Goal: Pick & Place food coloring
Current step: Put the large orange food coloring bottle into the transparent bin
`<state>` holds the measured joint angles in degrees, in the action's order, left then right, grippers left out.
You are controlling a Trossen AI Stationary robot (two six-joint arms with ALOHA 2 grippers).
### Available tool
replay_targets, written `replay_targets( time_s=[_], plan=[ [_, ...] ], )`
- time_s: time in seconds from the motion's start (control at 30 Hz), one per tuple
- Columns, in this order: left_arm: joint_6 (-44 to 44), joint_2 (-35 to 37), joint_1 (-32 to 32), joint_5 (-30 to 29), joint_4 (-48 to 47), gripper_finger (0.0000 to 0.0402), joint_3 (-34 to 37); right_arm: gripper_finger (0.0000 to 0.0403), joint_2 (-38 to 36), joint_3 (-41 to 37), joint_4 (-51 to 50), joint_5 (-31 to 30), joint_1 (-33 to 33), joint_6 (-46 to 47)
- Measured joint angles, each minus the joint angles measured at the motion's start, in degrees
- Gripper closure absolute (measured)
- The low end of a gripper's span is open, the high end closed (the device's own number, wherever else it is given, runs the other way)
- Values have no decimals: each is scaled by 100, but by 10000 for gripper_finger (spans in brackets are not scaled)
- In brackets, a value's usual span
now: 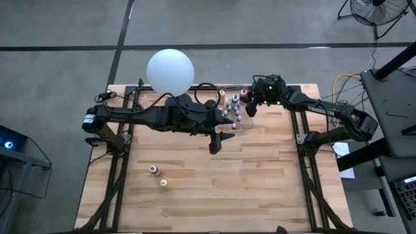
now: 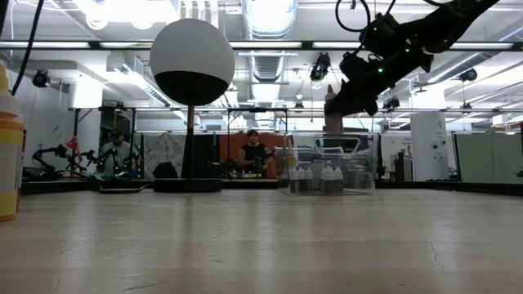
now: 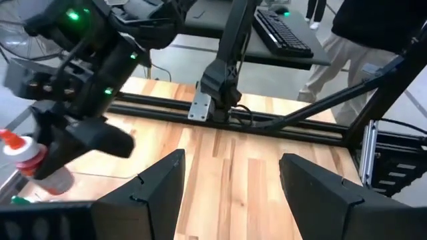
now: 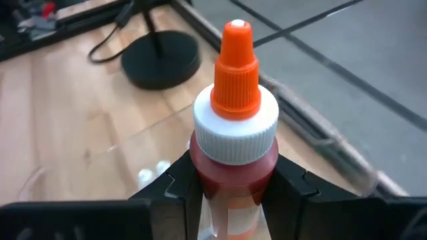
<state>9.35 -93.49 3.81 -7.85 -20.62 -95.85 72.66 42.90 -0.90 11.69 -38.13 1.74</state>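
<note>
My right gripper [image 4: 230, 183] is shut on a food coloring bottle [image 4: 233, 113] with a red body, white collar and orange tip. It holds the bottle in the air above the far right of a clear bin [image 1: 232, 120] that has several small bottles [image 2: 315, 178] standing in it. My left gripper [image 1: 216, 144] hangs open over the table just on the near side of the bin, with nothing between its fingers [image 3: 160, 193]. Two more small bottles [image 1: 154, 169] [image 1: 164, 183] stand on the wood toward the near left. My right gripper pinches the bottle's red body [image 4: 200, 167], just below the white collar, between its two fingers. The fingers come slanting down from the table's right. The bottle is lifted clear above the bin [image 2: 327, 167], its orange tip [image 2: 329, 88] pointing up.
A white globe lamp [image 1: 170, 70] on a dark round base stands at the table's far edge, left of the bin. In the low view an orange bottle [image 2: 8, 155] stands close to the camera at the left. Bare wood lies across the near half.
</note>
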Motion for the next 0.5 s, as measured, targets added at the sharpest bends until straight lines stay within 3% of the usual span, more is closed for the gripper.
replay_targets(
  time_s=[0.2,0.5],
  plan=[
    [25,7,0,0,27,186,132,300,-359,-511,104,37,-15,-95],
    [120,7,0,26,405,186,345,302,-213,-950,1093,-272,-81,-36]
  ],
)
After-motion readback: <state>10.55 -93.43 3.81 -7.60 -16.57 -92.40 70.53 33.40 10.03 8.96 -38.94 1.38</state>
